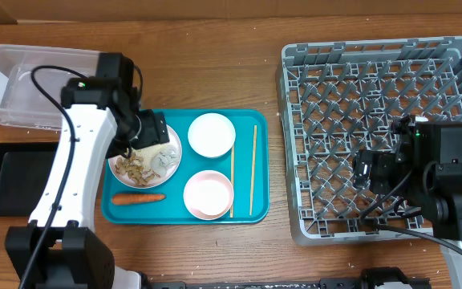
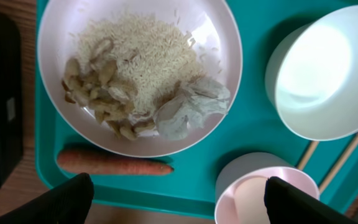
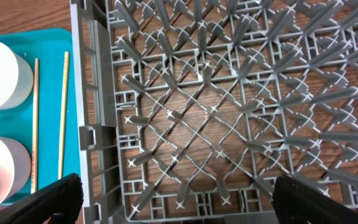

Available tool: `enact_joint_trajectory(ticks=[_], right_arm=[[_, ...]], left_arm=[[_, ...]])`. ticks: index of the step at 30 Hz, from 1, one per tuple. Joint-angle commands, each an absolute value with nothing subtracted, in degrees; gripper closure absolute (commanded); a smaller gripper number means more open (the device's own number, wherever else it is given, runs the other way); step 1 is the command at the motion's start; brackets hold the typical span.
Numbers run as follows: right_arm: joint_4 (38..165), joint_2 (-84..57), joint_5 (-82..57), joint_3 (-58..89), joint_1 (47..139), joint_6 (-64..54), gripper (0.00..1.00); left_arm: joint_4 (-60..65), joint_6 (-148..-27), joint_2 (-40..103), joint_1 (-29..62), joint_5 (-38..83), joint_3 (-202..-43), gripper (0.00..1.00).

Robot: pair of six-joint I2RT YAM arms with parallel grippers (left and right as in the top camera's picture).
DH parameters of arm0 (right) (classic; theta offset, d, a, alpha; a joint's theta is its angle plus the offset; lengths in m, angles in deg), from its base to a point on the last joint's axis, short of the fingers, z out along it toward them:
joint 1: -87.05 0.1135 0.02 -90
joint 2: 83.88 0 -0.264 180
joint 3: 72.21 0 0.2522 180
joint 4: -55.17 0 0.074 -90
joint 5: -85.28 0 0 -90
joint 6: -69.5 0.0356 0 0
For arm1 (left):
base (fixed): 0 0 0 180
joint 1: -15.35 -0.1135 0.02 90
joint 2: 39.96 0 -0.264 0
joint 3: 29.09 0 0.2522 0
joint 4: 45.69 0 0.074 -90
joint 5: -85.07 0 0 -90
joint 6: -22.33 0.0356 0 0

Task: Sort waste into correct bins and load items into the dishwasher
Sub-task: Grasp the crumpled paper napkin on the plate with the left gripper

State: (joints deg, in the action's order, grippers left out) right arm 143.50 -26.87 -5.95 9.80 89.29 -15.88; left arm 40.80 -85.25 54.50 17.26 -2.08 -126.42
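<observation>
A white plate (image 1: 145, 156) on the teal tray holds rice (image 2: 148, 56), brownish nut bits (image 2: 98, 87) and a crumpled tissue (image 2: 191, 106). A carrot (image 1: 138, 197) lies on the tray in front of the plate. A white bowl (image 1: 212, 134), a pink bowl (image 1: 208, 194) and two chopsticks (image 1: 253, 168) lie to its right. My left gripper (image 2: 176, 202) is open and empty above the plate. My right gripper (image 3: 176, 199) is open and empty above the grey dish rack (image 1: 383, 136). I see no wrapper or cup.
The clear tub (image 1: 30, 84) stands at the far left, with the black tray (image 1: 6, 177) in front of it. The teal tray (image 1: 255, 210) sits between these bins and the rack. The rack holds nothing.
</observation>
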Motion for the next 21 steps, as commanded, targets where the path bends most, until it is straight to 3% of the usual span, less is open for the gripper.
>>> enact_joint_trajectory(ticks=[1,16,21], right_arm=[[143.4,-27.1,-5.6,11.0,89.2,-16.0,0.00],[143.8,-27.1,-5.9,11.0,89.2,-15.8,0.00],[143.8,-27.1,-5.9,11.0,89.2,-15.8,0.00]], left_arm=[[36.0,-83.9,55.5,17.8,-1.5,-119.8,0.12],[17.3,-83.9,55.6,19.3,-0.9,-104.2,0.24],[15.1,-83.9,55.6,19.7,-0.9,-103.5,0.36]])
